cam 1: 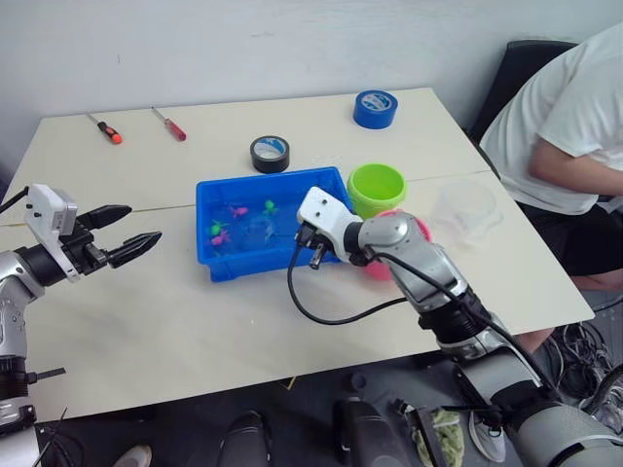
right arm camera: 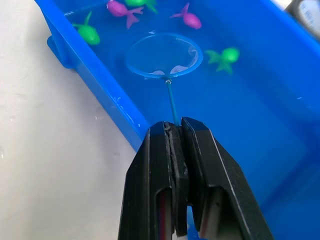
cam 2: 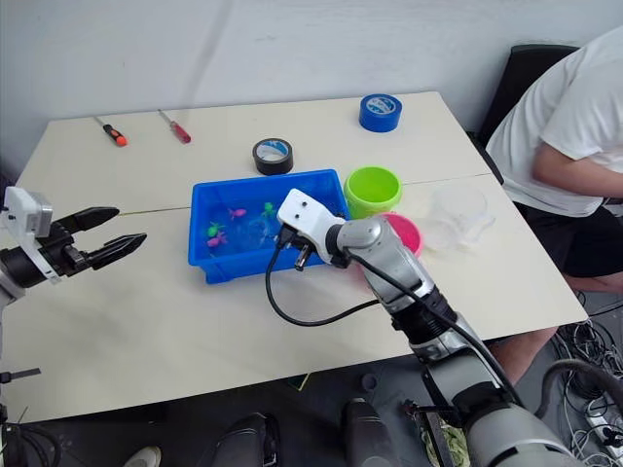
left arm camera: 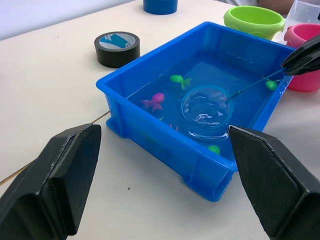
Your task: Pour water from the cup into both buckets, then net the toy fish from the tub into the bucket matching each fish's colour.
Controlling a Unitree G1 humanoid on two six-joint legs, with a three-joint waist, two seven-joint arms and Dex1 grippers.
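Note:
The blue tub (cam 1: 219, 195) holds water and several toy fish, among them a pink one (right arm camera: 187, 19) and a green one (right arm camera: 225, 55). The net (right arm camera: 164, 55) lies with its hoop in the water between the fish, and I see no fish inside the hoop. My right gripper (right arm camera: 175, 131) is shut on the net's thin handle over the tub's near right rim. The green bucket (cam 1: 377, 188) stands just right of the tub. The pink bucket (cam 2: 404, 233) sits in front of it, partly hidden by my right arm. The clear cup (cam 1: 465, 209) stands further right. My left gripper (cam 1: 144, 223) hangs open, left of the tub.
A black tape roll (cam 1: 270, 153) lies behind the tub and a blue tape roll (cam 1: 375, 108) near the far edge. Two screwdrivers (cam 1: 105, 127) (cam 1: 168, 124) lie at the far left. A person (cam 1: 565, 126) sits at the table's right side.

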